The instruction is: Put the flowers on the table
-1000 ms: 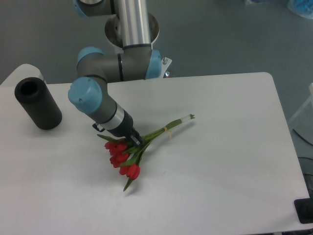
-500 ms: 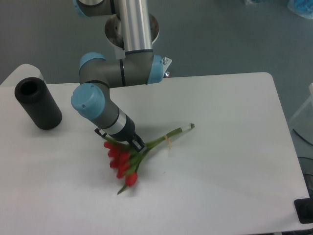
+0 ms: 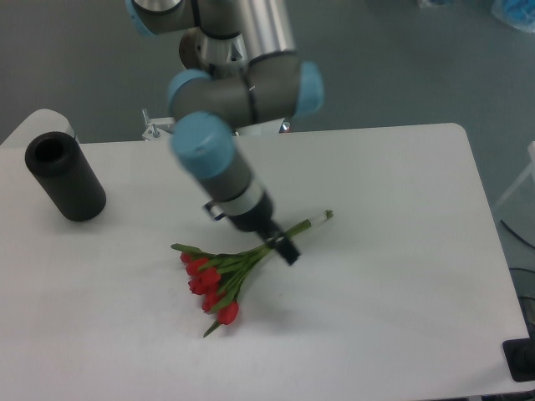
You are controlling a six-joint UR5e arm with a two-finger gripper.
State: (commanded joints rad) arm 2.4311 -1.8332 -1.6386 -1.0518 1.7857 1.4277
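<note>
The flowers [image 3: 212,282], red tulips with green leaves and tied green stems, lie flat on the white table [image 3: 393,284], blooms to the lower left and stem ends [image 3: 324,216] to the upper right. My gripper [image 3: 284,249] hangs over the middle of the stems, raised off the table, with the arm reaching down from the upper left. Its dark fingers hide a short stretch of stem. It holds nothing; the jaws look parted, though I see them only end-on.
A black cylinder [image 3: 65,177] lies on the table's left side, its open end up. The robot base stands behind the far edge. The table's right edge runs near a dark object [image 3: 522,359] at the lower right corner.
The gripper let go of the flowers near the blooms, rose and swung right over the stems. The bouquet stays on the table, its blooms settled slightly lower.
</note>
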